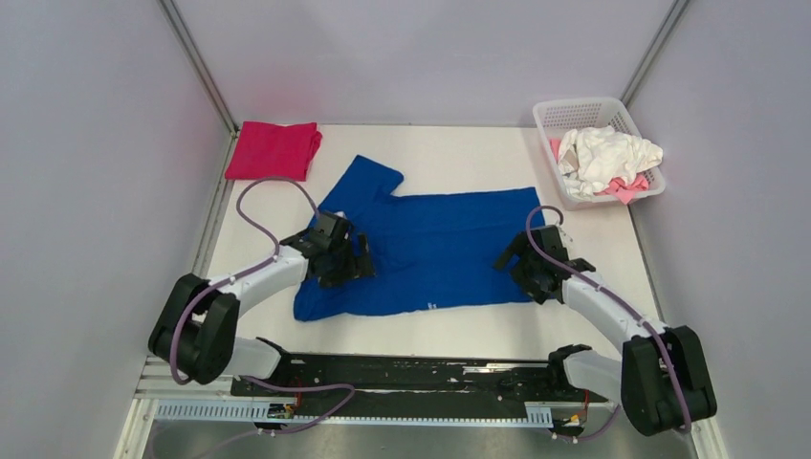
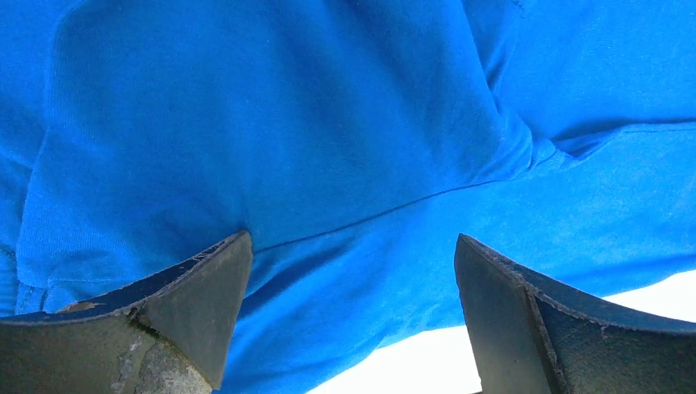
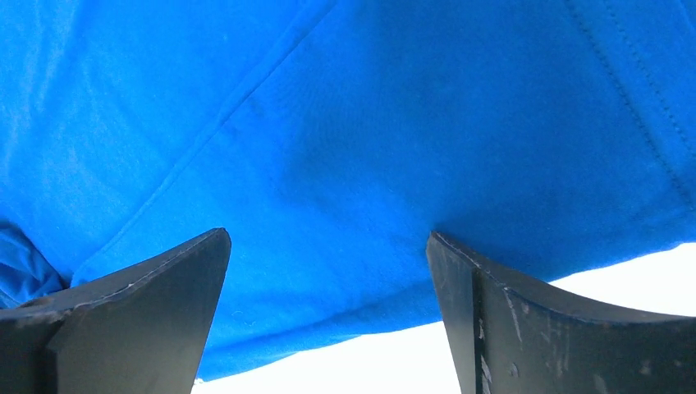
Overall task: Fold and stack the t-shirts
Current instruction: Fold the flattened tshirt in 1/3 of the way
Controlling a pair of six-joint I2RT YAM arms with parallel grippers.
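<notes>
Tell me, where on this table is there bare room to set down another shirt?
Bare table lies along the far edge, between the magenta shirt and the basket, behind the blue shirt. A narrower strip runs between it and the black base rail. The middle is crowded: left gripper and right gripper over that shirt.

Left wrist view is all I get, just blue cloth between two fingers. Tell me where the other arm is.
Observer: The right gripper is over the blue shirt's opposite end, jaws open.
Operator: Report the other shirts.
Observer: A folded magenta shirt lies at the table's far left corner.
Operator: Give me the rest.
Observer: White cloth and pink cloth sit crumpled in a white basket at far right.
</notes>
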